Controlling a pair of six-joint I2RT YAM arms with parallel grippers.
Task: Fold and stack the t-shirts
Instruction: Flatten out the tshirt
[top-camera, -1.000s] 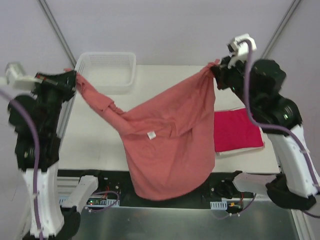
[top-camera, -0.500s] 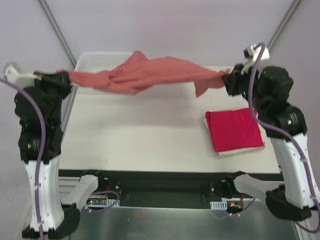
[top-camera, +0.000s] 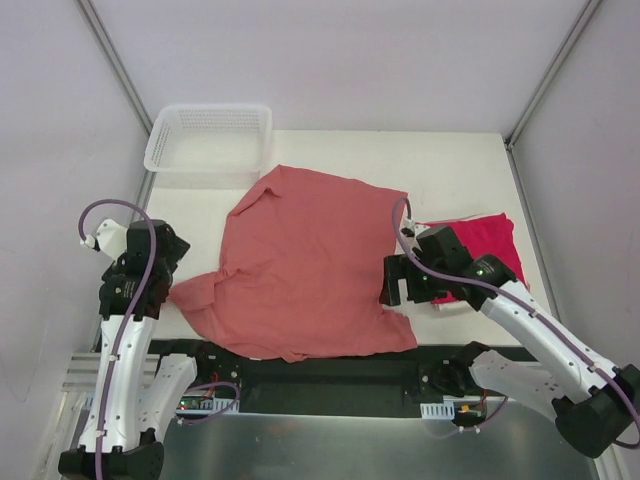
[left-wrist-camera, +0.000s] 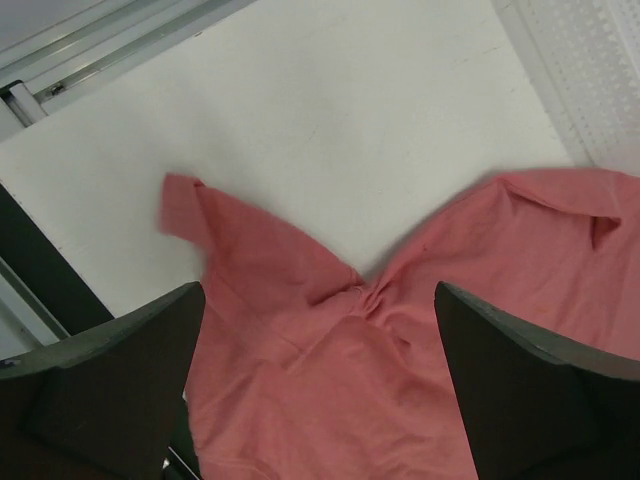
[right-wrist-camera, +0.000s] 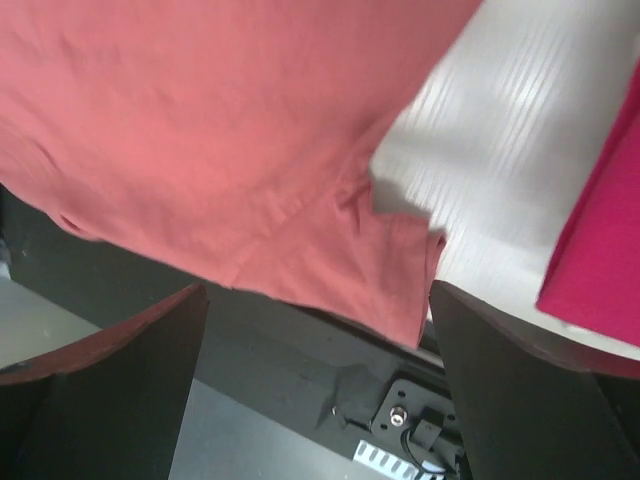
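Releasing done — my left gripper (left-wrist-camera: 318, 335) and right gripper (right-wrist-camera: 315, 305) spread wide, empty; salmon t-shirt (top-camera: 300, 265), airborne moments ago, lies spread on table (top-camera: 460, 170) — ready for folding.

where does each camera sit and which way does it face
top external: above and behind, facing down on table, basket, salmon-pink t-shirt, crimson t-shirt, left arm, right arm.
left wrist: on the left arm, facing down past the open left gripper at a sleeve.
right wrist: facing down past the open right gripper at the other sleeve.
shared: the salmon-pink t-shirt, in all three.
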